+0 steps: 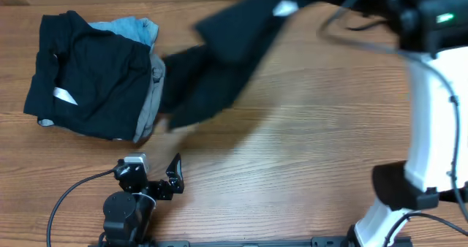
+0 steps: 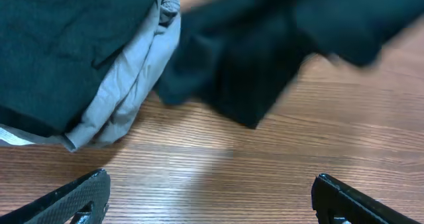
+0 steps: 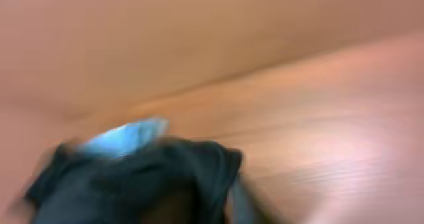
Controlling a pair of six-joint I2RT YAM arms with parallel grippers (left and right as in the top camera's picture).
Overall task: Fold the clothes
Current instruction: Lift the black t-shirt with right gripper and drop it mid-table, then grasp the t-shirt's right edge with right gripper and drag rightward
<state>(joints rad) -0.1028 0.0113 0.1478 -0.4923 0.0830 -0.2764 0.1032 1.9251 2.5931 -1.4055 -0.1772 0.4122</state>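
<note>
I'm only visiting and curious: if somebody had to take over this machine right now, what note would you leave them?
Left claw: open, empty, near the table's front edge.
Black T-shirt: bunched and blurred, stretched diagonally across the far middle, its lower end beside the pile of other clothes on the left.
Right claw: lost in blur at the shirt's top end, so its grip cannot be confirmed.
Done: no fold visible.
Left: spread the shirt flat, then fold it.
</note>
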